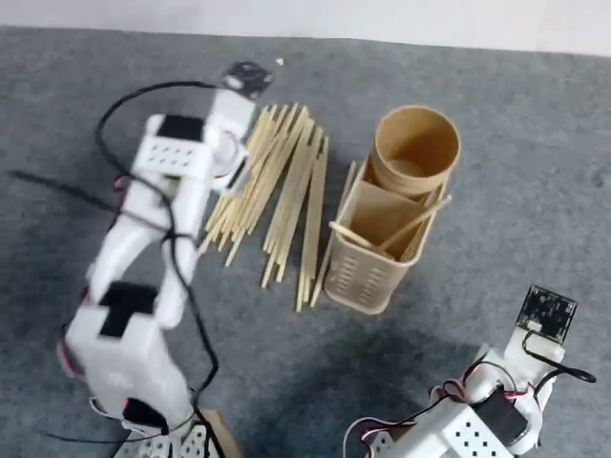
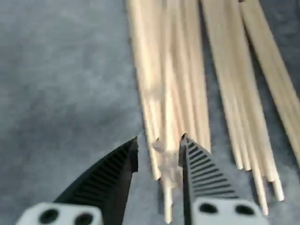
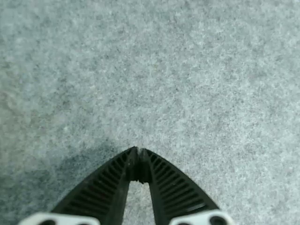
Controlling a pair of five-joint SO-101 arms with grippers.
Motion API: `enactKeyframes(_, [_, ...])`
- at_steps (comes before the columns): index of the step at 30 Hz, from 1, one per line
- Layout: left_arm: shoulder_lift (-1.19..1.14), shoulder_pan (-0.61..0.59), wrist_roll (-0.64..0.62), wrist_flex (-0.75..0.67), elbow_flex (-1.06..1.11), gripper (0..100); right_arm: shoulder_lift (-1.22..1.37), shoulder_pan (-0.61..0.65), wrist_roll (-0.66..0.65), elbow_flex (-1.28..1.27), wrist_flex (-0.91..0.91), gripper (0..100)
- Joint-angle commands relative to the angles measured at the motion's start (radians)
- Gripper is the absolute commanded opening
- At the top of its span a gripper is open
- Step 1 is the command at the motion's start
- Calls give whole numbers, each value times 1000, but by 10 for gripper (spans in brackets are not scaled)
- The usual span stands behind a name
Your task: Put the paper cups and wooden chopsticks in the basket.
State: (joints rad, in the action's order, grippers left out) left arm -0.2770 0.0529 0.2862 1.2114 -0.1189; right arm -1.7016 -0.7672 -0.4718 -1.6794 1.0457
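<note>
– Chopsticks (image 1: 286, 181) first: where do we find them?

– We see most of them fanned out loose on the grey mat (image 1: 535, 143). In the high view they lie just beside the basket (image 1: 368, 272), on the side toward the left arm (image 1: 162, 219). The nearest sticks lie right up against the basket's perforated wall.

– And the basket itself?

– It stands on the mat near the middle of that view. We make out a paper cup (image 1: 420, 134) set mouth-up in the end of the basket that lies farther up the view. A crossed pair (image 1: 415, 223) of sticks is also inside, leaning on the rim.

– What do we say of the left gripper?

– We place the left gripper (image 2: 159, 140) low over the left side of the loose pile. Its jaws stand apart. In its wrist view the ends of a few sticks lie between the fingers (image 2: 201, 168). One finger is right at the sticks, while a strip of mat shows between the other finger and them. So we call it spread around the stick ends, not clamped on them.

– And the right gripper?

– We see the right gripper (image 3: 139, 151) hanging over the mat with its two fingertips pressed together. In the high view its arm (image 1: 477, 429) sits at the lower right corner, well apart from both the basket and the pile.
</note>
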Motion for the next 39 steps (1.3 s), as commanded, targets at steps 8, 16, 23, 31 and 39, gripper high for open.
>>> enactKeyframes(8, [-490,85,15,221,-685,181,-8,10,-8,-145,7,11])
enactKeyframes(16, [-713,87,17,261,-881,181,-8,10,-8,-145,7,11])
enactKeyframes(23, [-794,117,17,287,-935,178,-8,10,-8,-145,7,11])
enactKeyframes(31, [-832,107,18,284,-941,61,-8,10,-8,-145,7,11])
enactKeyframes(39, [-788,125,20,393,-1101,23,-8,10,-8,-145,7,11])
